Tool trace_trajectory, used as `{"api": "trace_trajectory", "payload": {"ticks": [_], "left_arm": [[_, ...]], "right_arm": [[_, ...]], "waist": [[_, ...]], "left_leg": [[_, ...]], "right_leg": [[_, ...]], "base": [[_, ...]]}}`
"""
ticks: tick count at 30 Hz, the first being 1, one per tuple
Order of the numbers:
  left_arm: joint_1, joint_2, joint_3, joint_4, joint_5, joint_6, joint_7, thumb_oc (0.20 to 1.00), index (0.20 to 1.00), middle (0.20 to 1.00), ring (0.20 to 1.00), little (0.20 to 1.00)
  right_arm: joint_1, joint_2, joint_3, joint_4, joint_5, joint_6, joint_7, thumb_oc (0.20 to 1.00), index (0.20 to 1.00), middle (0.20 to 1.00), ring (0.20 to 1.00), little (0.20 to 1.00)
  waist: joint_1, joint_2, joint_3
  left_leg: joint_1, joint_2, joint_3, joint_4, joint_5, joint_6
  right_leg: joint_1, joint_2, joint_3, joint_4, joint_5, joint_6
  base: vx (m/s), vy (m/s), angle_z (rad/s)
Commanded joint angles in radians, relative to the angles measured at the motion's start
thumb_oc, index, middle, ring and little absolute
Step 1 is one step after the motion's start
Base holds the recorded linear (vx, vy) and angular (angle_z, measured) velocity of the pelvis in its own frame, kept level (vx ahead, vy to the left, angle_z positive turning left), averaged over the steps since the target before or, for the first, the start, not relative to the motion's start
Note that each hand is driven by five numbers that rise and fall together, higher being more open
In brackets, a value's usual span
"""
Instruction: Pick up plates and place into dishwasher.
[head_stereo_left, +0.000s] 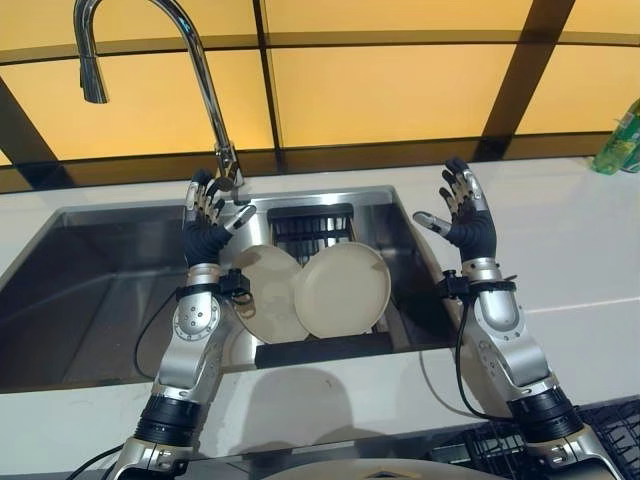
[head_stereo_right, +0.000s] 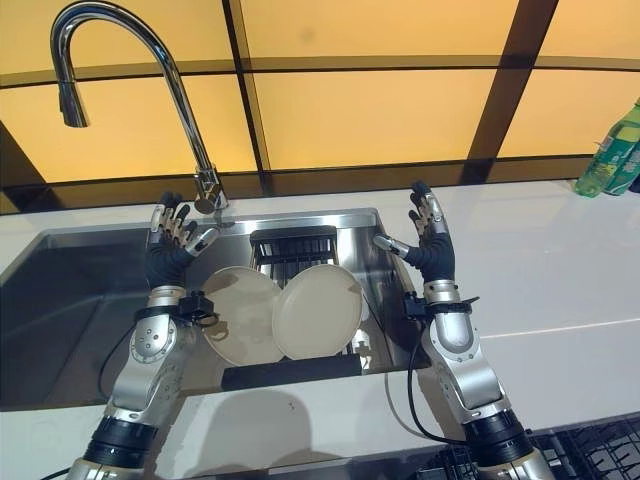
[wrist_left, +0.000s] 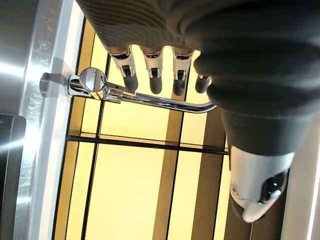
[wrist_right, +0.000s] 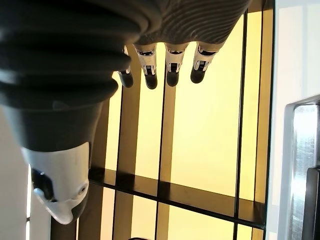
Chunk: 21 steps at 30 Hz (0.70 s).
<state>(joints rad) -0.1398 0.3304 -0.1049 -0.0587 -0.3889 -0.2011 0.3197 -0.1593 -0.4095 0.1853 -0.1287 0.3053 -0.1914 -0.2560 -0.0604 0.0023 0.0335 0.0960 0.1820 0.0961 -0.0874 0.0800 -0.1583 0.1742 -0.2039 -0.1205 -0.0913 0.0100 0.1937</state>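
Both plates (head_stereo_left: 320, 290) lean in the sink (head_stereo_left: 90, 290) below and between the raised hands, nearer the left hand (head_stereo_left: 205, 225) than the right hand (head_stereo_left: 465, 215), fingers spread, holding nothing.

Bright amber backlight, glare perhaps on sink (head_stereo_left: 90, 225).

A pale countertop (head_stereo_left: 560, 260) holds a steel sink (head_stereo_left: 90, 290) at its centre. In the basin, two cream plates (head_stereo_left: 342, 288) lean on a black rack (head_stereo_left: 320, 348). A chrome faucet (head_stereo_left: 205, 90) rises at eleven o'clock; green bottles (head_stereo_left: 618, 145) stand at two o'clock.
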Motion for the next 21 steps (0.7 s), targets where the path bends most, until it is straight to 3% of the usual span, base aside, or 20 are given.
{"api": "trace_trajectory", "payload": {"ticks": [1, 11, 21], "left_arm": [[-0.099, 0.042, 0.004, -0.018, -0.039, -0.016, -0.009, 1.000, 1.000, 1.000, 1.000, 1.000], [-0.088, 0.053, 0.009, -0.027, -0.016, -0.027, -0.039, 1.000, 1.000, 1.000, 1.000, 1.000], [-0.102, 0.086, 0.017, -0.017, 0.040, -0.016, -0.063, 1.000, 1.000, 1.000, 1.000, 1.000]], "right_arm": [[-0.071, -0.014, -0.046, -0.011, 0.005, -0.048, 0.007, 1.000, 1.000, 1.000, 1.000, 1.000], [-0.063, -0.016, -0.051, -0.019, 0.014, -0.043, 0.012, 1.000, 1.000, 1.000, 1.000, 1.000], [-0.071, -0.027, -0.043, -0.009, 0.030, -0.039, 0.028, 1.000, 1.000, 1.000, 1.000, 1.000]], "waist": [[0.021, -0.024, -0.013], [0.019, -0.022, -0.013], [0.011, -0.019, -0.018]], "left_leg": [[0.023, -0.021, 0.070, 0.042, -0.095, 0.057], [0.031, -0.015, 0.071, 0.037, -0.101, 0.054], [0.010, 0.019, 0.065, 0.071, -0.092, 0.039]], "right_leg": [[-0.069, 0.020, -0.035, 0.056, -0.008, -0.049], [-0.064, 0.033, -0.031, 0.050, -0.018, -0.054], [-0.074, 0.077, -0.008, 0.056, -0.031, -0.082]], "base": [[0.00, -0.015, 0.03], [0.00, -0.035, 0.01], [-0.02, -0.076, 0.00]]}}
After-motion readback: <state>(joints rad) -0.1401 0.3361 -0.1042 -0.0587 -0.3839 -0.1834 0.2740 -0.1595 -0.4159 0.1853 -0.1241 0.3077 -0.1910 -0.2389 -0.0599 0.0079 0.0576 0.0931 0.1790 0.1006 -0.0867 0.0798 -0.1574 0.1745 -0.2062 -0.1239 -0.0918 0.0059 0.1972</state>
